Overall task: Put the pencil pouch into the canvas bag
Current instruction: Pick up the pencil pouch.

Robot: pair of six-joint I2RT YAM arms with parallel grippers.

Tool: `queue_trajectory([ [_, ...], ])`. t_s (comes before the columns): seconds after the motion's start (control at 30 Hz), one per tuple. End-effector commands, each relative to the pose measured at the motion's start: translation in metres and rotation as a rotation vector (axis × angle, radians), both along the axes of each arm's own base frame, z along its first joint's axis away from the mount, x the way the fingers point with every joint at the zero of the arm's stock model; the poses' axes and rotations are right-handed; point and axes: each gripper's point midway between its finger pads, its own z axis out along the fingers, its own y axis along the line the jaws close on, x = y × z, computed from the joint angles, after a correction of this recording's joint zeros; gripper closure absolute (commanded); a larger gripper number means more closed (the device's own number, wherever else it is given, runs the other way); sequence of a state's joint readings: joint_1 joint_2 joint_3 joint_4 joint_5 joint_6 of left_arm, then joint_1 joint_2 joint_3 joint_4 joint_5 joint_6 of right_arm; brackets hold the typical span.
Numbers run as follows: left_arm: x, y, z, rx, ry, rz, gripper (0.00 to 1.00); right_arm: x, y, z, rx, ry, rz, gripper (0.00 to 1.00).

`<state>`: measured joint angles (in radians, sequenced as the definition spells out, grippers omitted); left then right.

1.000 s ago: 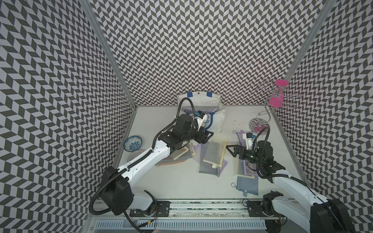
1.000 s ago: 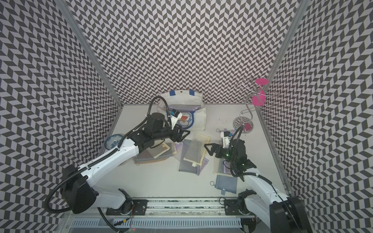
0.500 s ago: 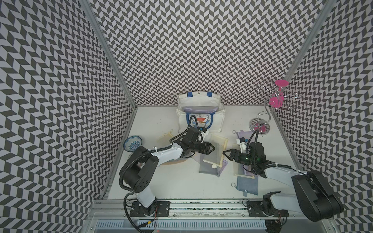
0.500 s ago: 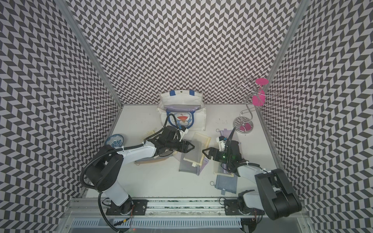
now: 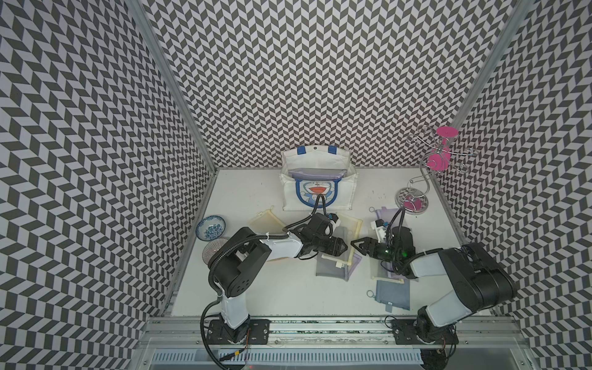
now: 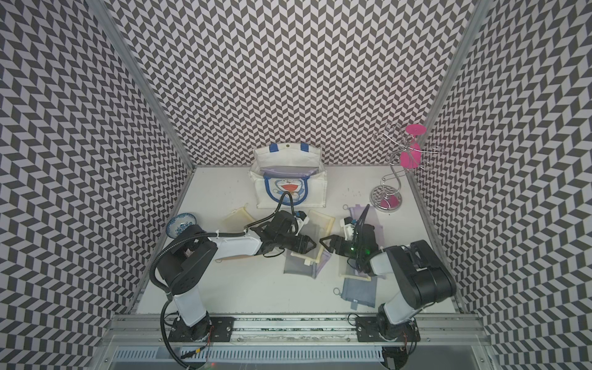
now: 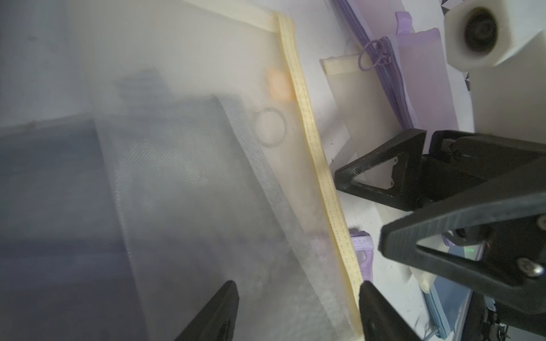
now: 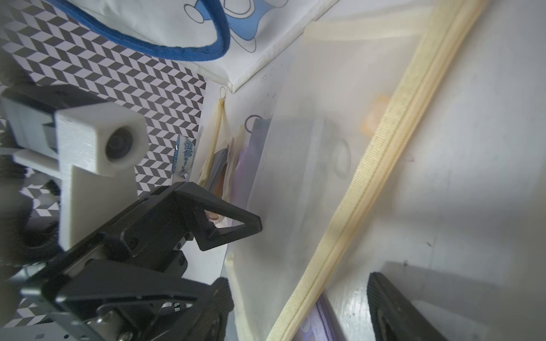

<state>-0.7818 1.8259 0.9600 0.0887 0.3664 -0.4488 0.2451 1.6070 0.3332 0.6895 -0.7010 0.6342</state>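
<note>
White table (image 5: 272,298): mesh pencil pouch (image 7: 221,73) (blurred up close), canvas bag (image 5: 344,189) beyond.

A striped bowl (image 5: 212,253) is half hidden behind the left arm (image 5: 282,249). Only the top edge of a purple pouch (image 5: 315,174) peeks out of the canvas bag (image 5: 347,192). Up close, the cream mesh pouch (image 7: 266,177) looks blurry. The picture's edge cuts off the fingers of the left gripper (image 7: 297,285).

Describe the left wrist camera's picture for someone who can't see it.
A cream-edged mesh pouch fills the view, its zipper edge between the open black fingertips of the left gripper. The right gripper points toward it, purple pouches beyond.
</note>
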Motion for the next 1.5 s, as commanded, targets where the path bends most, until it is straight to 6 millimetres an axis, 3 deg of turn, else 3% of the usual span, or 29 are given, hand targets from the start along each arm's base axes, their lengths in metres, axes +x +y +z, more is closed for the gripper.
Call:
queue_trajectory([
  [0.0, -0.006, -0.015, 0.005, -0.062, 0.004, -0.023, 0.34, 0.005, 0.006, 0.006, 0.055, -0.024, 0.01, 0.32],
  [0.17, -0.015, -0.02, 0.005, -0.097, 0.025, -0.047, 0.34, 0.008, 0.008, 0.007, 0.067, -0.033, 0.01, 0.45],
  [0.4, -0.023, -0.018, 0.013, -0.147, 0.046, -0.053, 0.34, 0.01, 0.013, 0.006, 0.098, -0.021, 0.017, 0.45],
  [0.6, 0.002, 0.015, 0.032, -0.129, -0.01, 0.041, 0.34, 0.008, 0.013, 0.004, 0.1, -0.012, 0.017, 0.45],
  [0.73, 0.021, 0.039, 0.028, -0.127, -0.002, 0.097, 0.36, 0.009, 0.015, 0.002, 0.093, -0.01, 0.021, 0.45],
  [0.9, 0.031, 0.034, 0.014, -0.107, 0.018, 0.094, 0.36, 0.009, 0.017, -0.001, 0.096, -0.004, 0.024, 0.46],
  [1.03, 0.026, 0.026, 0.003, -0.104, 0.046, 0.076, 0.37, 0.009, 0.019, -0.001, 0.097, -0.003, 0.027, 0.46],
  [1.33, 0.003, 0.002, 0.002, -0.143, 0.072, 0.014, 0.51, 0.01, 0.02, 0.0, 0.105, -0.009, 0.026, 0.48],
  [1.4, 0.0, 0.002, 0.006, -0.167, 0.075, 0.006, 0.61, 0.009, 0.02, 0.001, 0.104, -0.013, 0.027, 0.48],
  [1.47, -0.002, 0.001, 0.01, -0.182, 0.073, -0.002, 0.77, 0.007, 0.02, 0.003, 0.107, -0.015, 0.029, 0.49],
])
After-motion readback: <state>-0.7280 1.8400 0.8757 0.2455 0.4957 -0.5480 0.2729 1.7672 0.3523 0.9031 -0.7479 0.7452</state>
